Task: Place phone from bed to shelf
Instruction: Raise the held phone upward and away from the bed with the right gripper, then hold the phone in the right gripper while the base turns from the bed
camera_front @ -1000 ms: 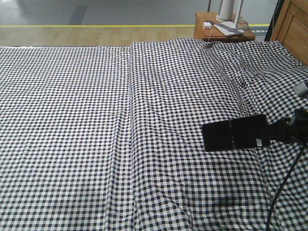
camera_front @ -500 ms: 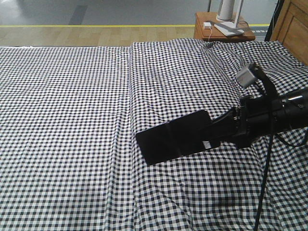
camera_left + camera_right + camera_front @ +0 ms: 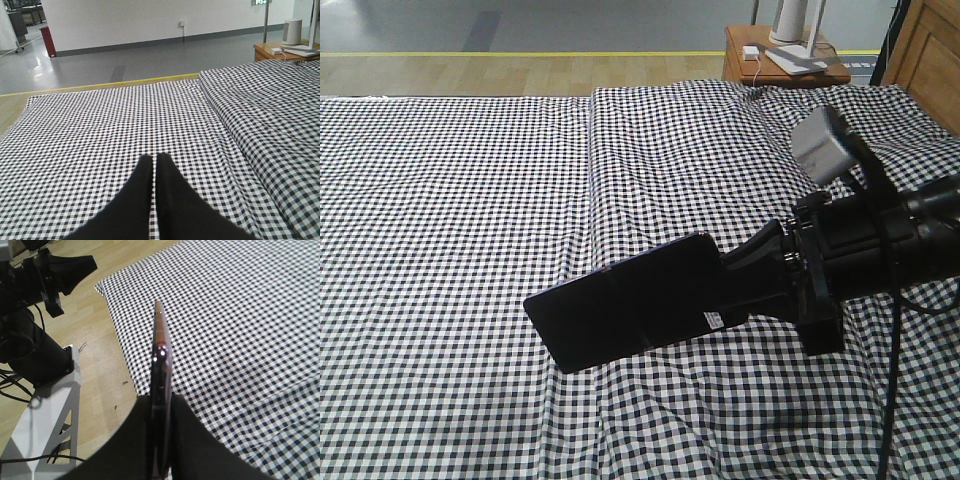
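Front-facing view gives me the right tool (image 3: 738,292) clamped on the sticker end of the phone (image 3: 620,315). The glossy black slab juts out toward the middle of the gingham bed (image 3: 450,200) and is held up off the sheet. On the right wrist view I see it edge-on, pinched between both fingers (image 3: 192,440). My left tool (image 3: 153,159) has its fingers pressed together, gripping nothing, above the bed.
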Available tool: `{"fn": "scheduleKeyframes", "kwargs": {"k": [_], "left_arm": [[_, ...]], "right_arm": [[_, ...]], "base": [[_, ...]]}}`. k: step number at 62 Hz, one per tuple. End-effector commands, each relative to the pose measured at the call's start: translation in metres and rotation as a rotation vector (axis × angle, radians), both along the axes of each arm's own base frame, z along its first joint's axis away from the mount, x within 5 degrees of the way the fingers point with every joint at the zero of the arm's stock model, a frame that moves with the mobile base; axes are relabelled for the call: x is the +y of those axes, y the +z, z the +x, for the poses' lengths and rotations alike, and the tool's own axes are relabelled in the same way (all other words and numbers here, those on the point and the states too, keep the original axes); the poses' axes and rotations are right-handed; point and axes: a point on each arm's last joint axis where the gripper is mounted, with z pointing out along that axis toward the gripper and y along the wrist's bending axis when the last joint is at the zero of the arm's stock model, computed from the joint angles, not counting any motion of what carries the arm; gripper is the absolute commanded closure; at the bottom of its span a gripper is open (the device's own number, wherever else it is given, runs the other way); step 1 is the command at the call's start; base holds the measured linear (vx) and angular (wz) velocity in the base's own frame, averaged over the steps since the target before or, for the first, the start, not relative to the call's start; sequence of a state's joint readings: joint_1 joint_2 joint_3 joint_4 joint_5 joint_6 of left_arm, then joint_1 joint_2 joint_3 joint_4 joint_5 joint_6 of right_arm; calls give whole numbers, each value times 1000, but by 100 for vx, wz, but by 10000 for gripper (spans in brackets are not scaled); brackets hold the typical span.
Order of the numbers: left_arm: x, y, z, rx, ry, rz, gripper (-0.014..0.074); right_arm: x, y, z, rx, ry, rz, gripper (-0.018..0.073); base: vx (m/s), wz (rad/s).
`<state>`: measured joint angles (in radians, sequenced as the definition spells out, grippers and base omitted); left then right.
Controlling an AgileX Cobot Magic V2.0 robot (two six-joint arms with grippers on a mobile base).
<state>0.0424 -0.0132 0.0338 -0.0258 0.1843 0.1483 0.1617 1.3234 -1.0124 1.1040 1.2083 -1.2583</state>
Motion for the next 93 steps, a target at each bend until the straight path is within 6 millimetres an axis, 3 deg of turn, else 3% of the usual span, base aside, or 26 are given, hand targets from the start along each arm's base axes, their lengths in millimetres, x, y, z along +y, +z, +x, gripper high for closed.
{"fn": "scheduleKeyframes", "kwargs": {"k": [1, 93], "left_arm": [[0, 15, -1, -108, -2, -11, 595], [0, 15, -1, -108, -2, -11, 595]], "right_arm": [[3, 26, -16, -24, 52, 107, 561], [1, 29, -19, -39, 50, 105, 561]], "base": [[0, 0], [-1, 3]]}}
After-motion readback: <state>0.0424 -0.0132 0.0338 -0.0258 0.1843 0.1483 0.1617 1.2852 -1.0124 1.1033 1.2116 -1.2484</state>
